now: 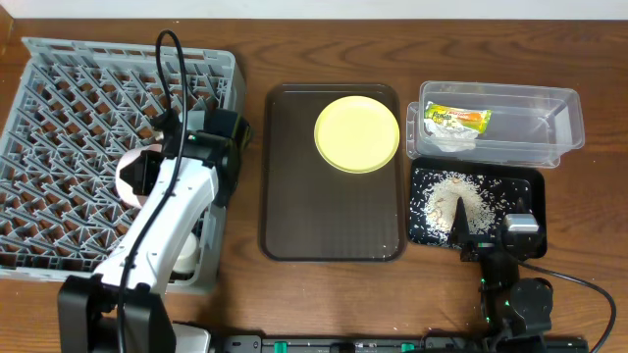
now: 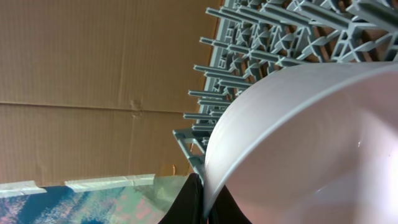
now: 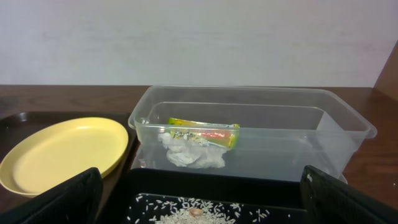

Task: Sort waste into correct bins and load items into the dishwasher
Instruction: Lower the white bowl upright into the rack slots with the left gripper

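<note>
White rice grains lie spread in the black tray by the near right corner of the tabletop. At its near side the right gripper stands with its fingers wide apart and nothing between them. Toward the left edge, the left gripper is closed in a pinch on the rim of the white bowl, held tilted above the pegs of the grey dish rack. Assessment: the bowl looks rigid, smooth and probably slippery. A single rim pinch leaves its weight hanging to one side, so it may pivot, and it may chip if knocked on a peg. Further back, the pale yellow plate lies flat on the brown serving tray. It offers only its thin raised rim as a hold. Farthest, by the far right corner, the clear tub holds the snack wrapper and whitish scraps, both light and soft.
</note>
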Robot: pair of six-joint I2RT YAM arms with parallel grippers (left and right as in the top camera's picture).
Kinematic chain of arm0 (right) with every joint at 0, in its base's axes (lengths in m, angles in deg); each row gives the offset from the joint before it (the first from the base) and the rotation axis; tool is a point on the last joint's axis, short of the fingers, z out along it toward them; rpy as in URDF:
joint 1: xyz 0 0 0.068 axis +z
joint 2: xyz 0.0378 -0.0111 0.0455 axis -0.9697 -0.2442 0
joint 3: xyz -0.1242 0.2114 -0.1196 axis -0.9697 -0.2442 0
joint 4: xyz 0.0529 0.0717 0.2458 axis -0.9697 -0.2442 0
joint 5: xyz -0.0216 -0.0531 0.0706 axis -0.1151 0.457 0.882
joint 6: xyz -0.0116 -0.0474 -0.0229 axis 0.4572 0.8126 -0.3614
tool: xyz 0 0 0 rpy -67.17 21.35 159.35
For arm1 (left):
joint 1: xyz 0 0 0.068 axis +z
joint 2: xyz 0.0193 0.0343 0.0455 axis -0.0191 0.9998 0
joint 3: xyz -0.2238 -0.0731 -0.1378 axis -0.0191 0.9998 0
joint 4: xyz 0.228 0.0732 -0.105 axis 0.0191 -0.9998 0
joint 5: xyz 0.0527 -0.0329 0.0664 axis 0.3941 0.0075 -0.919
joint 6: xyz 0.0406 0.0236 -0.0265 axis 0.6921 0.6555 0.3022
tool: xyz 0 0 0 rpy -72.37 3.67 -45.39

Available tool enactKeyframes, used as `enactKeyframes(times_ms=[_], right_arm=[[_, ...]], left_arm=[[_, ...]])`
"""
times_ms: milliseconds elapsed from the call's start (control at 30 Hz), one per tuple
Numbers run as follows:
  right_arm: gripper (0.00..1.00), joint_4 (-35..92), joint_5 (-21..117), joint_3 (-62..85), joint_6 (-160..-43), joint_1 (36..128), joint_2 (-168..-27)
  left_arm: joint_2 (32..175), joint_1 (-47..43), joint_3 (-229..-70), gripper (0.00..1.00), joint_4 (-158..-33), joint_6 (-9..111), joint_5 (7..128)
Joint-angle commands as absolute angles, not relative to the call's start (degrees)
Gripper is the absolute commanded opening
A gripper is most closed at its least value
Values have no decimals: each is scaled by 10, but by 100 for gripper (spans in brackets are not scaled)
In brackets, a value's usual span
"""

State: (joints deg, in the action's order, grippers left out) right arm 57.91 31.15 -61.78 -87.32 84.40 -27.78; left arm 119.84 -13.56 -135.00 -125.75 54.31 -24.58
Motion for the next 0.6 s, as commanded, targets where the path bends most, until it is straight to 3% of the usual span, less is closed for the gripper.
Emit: enactKeyframes(times_ms=[0, 333, 567], right_arm=[[99, 578, 312, -620, -867, 837, -273], [99, 579, 312, -620, -867, 837, -273], [99, 579, 312, -620, -867, 837, -273]], left_arm=[[1214, -126, -1335, 6, -1255, 541, -231], [1222, -108, -1313, 7, -1229, 542, -194], [1221, -95, -1309, 8, -1218, 557, -236]])
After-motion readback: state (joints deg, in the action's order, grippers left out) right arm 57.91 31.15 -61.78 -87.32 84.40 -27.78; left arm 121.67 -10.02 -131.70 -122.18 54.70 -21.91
